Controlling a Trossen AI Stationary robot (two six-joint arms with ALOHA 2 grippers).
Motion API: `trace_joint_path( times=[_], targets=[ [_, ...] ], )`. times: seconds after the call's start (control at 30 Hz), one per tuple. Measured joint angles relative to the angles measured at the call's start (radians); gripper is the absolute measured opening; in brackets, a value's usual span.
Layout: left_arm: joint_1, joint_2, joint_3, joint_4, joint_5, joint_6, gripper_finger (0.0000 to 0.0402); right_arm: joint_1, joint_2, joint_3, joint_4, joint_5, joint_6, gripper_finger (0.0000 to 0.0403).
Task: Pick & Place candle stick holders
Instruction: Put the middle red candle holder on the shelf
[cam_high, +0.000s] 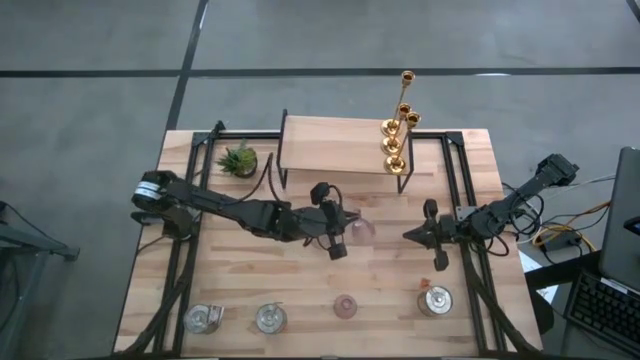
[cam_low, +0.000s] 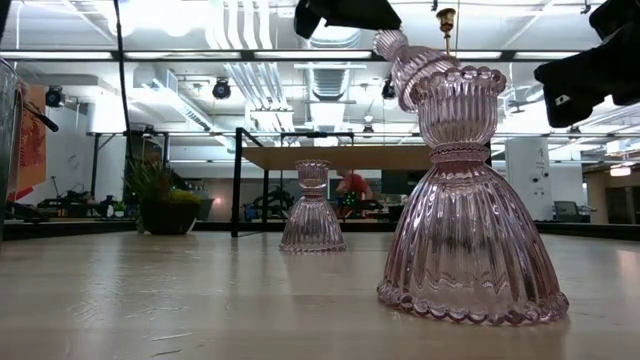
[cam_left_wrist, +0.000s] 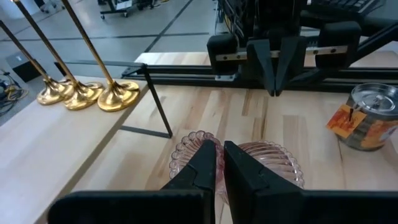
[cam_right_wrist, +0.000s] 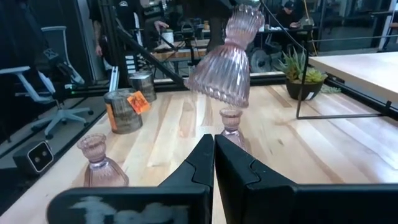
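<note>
While the left gripper (cam_high: 337, 243) is pinching a tilted pink glass holder (cam_right_wrist: 222, 62) by its rim above the table's middle, the ribbed glass is looking slippery and breakable, and the right gripper (cam_high: 412, 235) is waiting shut nearby.

Hidden from above under the left gripper (cam_high: 338, 243): a small part of the held pink glass holder (cam_high: 360, 232), the rest a pale patch showing near the middle of the table (cam_high: 300, 300). Cut off by the top edge of the low view: both arms; the wide end of the tilted pink glass holder is lost behind the near standing one. Too small from above to tell apart in detail: the metal cans and the pink glass holder along the table's near edge, with one silvery can (cam_left_wrist: 368, 117) clipped at the side of the left wrist view.
</note>
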Motion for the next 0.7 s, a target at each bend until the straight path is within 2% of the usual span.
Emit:
trace_joint_path(
  times=[0.7],
  targets=[
    [0.041, -0.076, -0.001, -0.070, 0.001, 0.020, 0.0019, 0.000, 0.000, 0.000, -0.017, 0.000, 0.011, 0.0008]
  ],
)
